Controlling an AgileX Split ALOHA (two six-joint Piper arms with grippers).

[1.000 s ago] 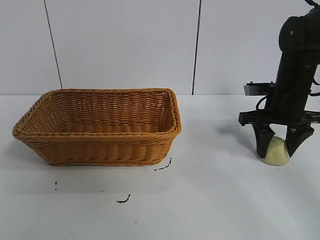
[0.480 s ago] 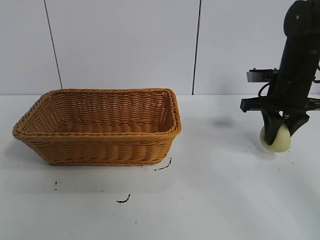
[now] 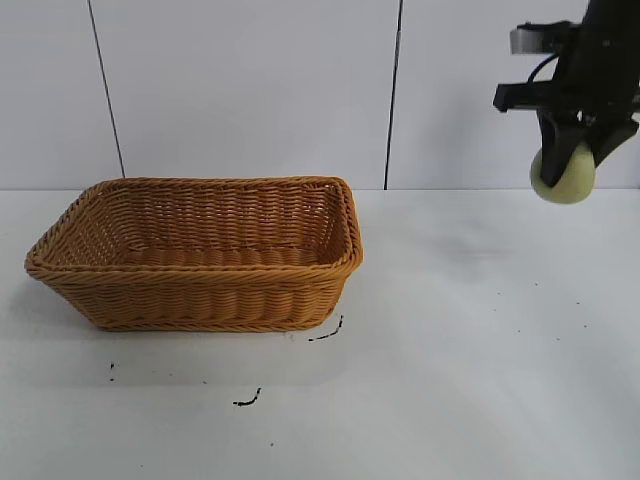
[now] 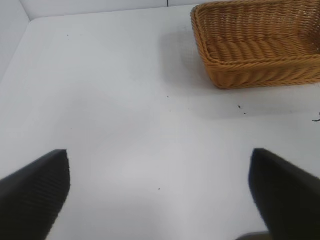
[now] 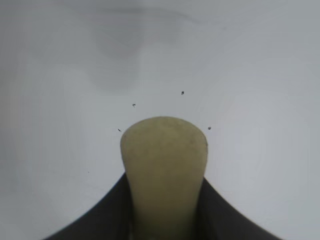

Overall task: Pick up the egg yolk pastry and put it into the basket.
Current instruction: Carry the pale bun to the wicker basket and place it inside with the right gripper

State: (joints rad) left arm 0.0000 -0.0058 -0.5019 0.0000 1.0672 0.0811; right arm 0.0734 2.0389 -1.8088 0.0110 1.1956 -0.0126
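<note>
My right gripper [image 3: 568, 160] hangs high at the far right, shut on the egg yolk pastry [image 3: 563, 176], a pale yellow rounded bun lifted well off the white table. From the right wrist, the egg yolk pastry [image 5: 164, 165] fills the space between the two black fingers, squeezed on both sides. The orange-brown wicker basket [image 3: 200, 300] sits on the table at the left, empty inside. In the left wrist view the basket [image 4: 260, 70] lies far off, and my left gripper [image 4: 160, 192] is open over bare table with nothing between its fingers.
The white table [image 3: 450, 380] carries a few small black marks [image 3: 247, 400] in front of the basket. A pale wall with vertical seams stands behind. Open table surface lies between the basket and the right arm.
My right gripper closed on the pastry at the table surface, then rose straight up with it, ending high above the table. The basket has not moved.
</note>
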